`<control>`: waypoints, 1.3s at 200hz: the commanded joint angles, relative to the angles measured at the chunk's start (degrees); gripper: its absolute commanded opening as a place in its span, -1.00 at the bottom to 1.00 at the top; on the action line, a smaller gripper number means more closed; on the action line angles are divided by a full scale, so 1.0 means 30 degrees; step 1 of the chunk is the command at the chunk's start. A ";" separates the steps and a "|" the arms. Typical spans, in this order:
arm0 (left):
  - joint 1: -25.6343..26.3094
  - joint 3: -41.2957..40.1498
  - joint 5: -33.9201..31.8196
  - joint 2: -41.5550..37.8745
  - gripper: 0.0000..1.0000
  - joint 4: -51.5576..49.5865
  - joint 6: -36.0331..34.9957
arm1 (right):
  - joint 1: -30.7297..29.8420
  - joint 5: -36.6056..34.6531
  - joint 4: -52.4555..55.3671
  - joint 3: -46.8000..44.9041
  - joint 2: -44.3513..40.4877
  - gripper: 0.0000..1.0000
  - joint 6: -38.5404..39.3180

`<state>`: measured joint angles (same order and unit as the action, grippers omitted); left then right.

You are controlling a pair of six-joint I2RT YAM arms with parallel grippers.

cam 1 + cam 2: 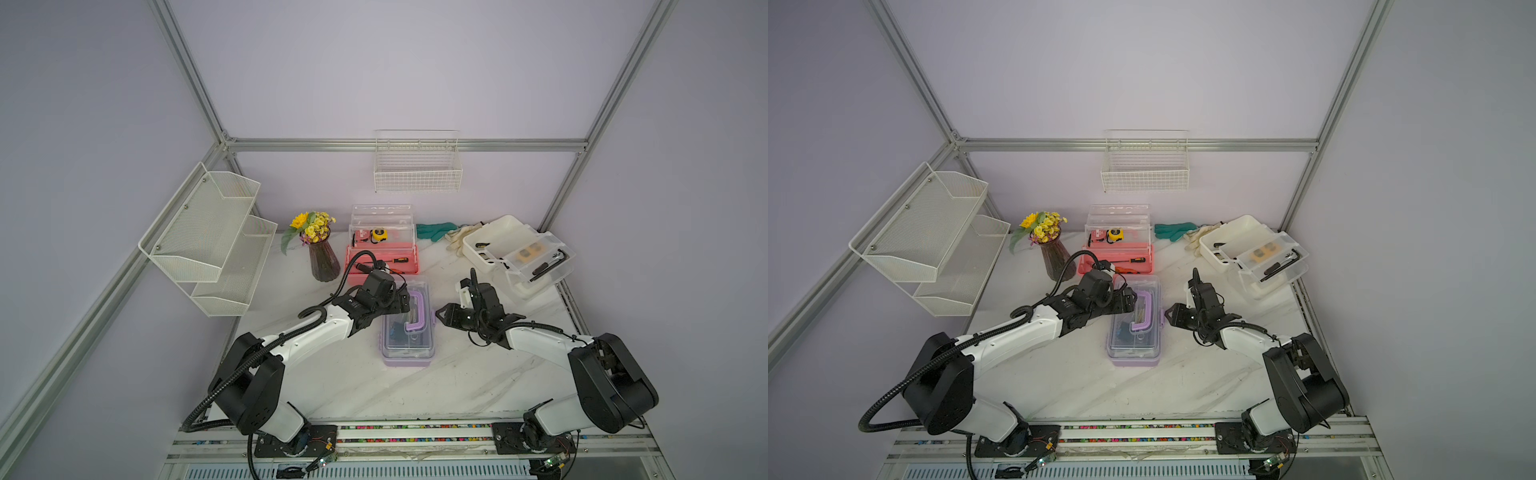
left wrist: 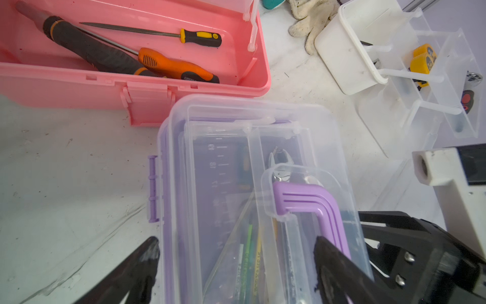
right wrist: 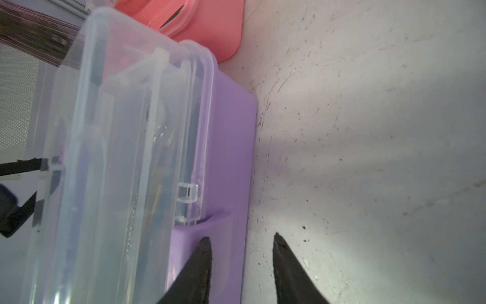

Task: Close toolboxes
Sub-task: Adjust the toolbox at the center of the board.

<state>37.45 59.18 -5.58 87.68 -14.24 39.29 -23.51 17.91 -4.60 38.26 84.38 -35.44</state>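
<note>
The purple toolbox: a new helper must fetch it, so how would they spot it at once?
On the white marble table, look at the middle, in front of the pink toolbox. The purple toolbox is the only one with its clear lid down, purple handle on top.

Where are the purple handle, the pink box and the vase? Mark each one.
purple handle (image 2: 310, 200), left wrist view, on its ribbed corner.
pink box (image 2: 65, 89), left wrist view, on its front wall.
vase (image 1: 324, 262), in a top view, on its dark body.
</note>
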 commanded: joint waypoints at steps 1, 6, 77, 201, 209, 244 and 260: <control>-0.0223 -0.0481 0.0154 0.0344 0.81 0.0557 0.0280 | -0.0413 0.1060 -0.1716 -0.0273 -0.0359 -0.19 -0.0644; -0.0236 -0.0479 0.0199 0.0425 0.81 0.0575 0.0292 | -0.0473 0.1083 -0.1761 -0.0258 -0.0246 -0.19 -0.0666; -0.0937 0.0019 0.0933 0.1123 0.82 0.1631 -0.0244 | -0.1444 0.1031 -0.1943 -0.0361 -0.0124 -0.22 -0.1165; -0.1861 0.4043 0.3473 0.4089 0.85 0.0865 -0.3628 | -0.2946 0.1014 -0.2092 0.0373 0.0338 -0.22 0.0214; -0.1957 0.4107 0.3803 0.4018 0.85 0.0793 -0.3799 | -0.2974 0.1153 -0.2239 0.0523 0.0532 -0.22 0.0349; -0.2083 0.4034 0.5672 0.3903 0.84 0.0763 -0.4390 | -0.3409 0.1763 -0.2281 0.1364 0.1321 -0.23 0.1547; -0.2237 0.3785 0.5891 0.3509 0.84 0.0616 -0.4238 | -0.3444 0.1549 -0.1283 0.1587 0.1340 -0.23 0.2542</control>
<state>29.89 68.66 4.40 98.35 -13.54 27.46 -31.79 18.96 -5.37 39.20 88.03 -32.80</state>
